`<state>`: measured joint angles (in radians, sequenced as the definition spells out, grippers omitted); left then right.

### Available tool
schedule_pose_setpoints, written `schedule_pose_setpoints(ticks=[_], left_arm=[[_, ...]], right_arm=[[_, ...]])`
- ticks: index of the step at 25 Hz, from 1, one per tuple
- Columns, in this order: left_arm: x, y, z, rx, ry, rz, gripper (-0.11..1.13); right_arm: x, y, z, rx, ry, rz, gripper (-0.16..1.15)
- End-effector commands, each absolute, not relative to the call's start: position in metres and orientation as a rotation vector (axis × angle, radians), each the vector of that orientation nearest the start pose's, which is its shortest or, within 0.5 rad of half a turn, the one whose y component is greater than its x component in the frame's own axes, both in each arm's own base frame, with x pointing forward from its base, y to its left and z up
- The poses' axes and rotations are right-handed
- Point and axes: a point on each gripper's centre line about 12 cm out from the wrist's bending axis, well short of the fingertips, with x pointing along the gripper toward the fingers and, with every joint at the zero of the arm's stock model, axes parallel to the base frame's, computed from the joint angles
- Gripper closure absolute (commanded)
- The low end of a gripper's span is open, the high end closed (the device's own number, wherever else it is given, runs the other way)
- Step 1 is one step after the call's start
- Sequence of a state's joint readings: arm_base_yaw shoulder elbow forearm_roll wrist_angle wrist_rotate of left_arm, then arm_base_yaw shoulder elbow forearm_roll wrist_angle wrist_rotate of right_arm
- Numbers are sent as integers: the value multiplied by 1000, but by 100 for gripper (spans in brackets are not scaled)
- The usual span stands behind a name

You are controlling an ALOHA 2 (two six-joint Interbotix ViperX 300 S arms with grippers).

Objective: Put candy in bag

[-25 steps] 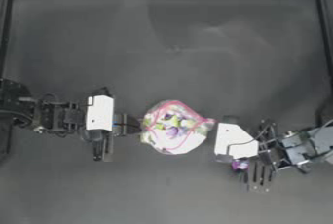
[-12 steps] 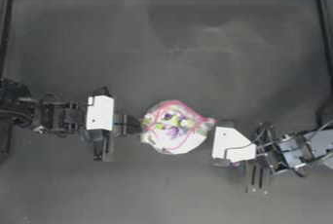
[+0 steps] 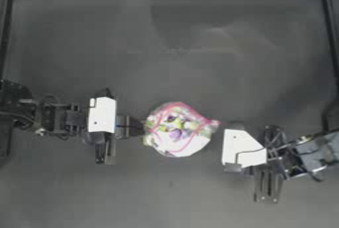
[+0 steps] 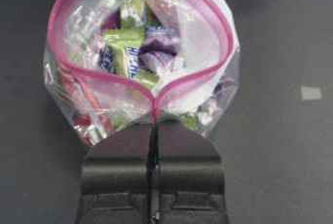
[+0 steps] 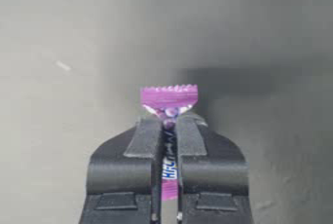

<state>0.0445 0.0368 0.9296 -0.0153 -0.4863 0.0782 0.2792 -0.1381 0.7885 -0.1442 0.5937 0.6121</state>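
Dark desk [image 3: 172, 33], seen from above, with both arms reaching in from its left and right edges along the half nearer the front edge. The bag [image 3: 177, 129] lies near the middle of the desk, somewhat toward the front edge; its pink-red strip forms an open loop, and yellow, green and purple sweets show through the clear plastic. In the left wrist view the mouth of the bag [image 4: 139, 52] gapes wide, the strip running down to a single pinched point at the jaws.

Left pincer [image 3: 132, 127], at the left side of the bag: jaws pressed together on the bag's strip at the corner of the mouth, holding it open.

Right pincer [image 3: 226, 148], just beside the bag on its right and slightly nearer the front edge, apart from the plastic. In the right wrist view its jaws [image 5: 169, 121] are pinched on the candy [image 5: 169, 99], whose serrated magenta end sticks out beyond the fingertips, above the bare desk. The candy is outside the bag.
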Motion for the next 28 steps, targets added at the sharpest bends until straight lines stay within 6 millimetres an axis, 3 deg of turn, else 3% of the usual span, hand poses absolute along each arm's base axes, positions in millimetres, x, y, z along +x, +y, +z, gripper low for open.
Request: schedule_pose_setpoints(ticks=[1, 8, 17, 21, 28], left_arm=[[352, 15, 135, 57, 439, 33, 97], [353, 15, 136, 58, 437, 31, 97], [353, 14, 136, 58, 435, 30, 97], [353, 14, 136, 58, 437, 30, 97], [353, 13, 135, 59, 438, 27, 97]], right_arm=[[295, 71, 181, 204, 1086, -92, 68], [308, 54, 221, 150, 946, -103, 68], [336, 26, 249, 24, 824, -157, 68], [353, 18, 250, -31, 770, -156, 68], [378, -1, 233, -65, 747, -165, 68]])
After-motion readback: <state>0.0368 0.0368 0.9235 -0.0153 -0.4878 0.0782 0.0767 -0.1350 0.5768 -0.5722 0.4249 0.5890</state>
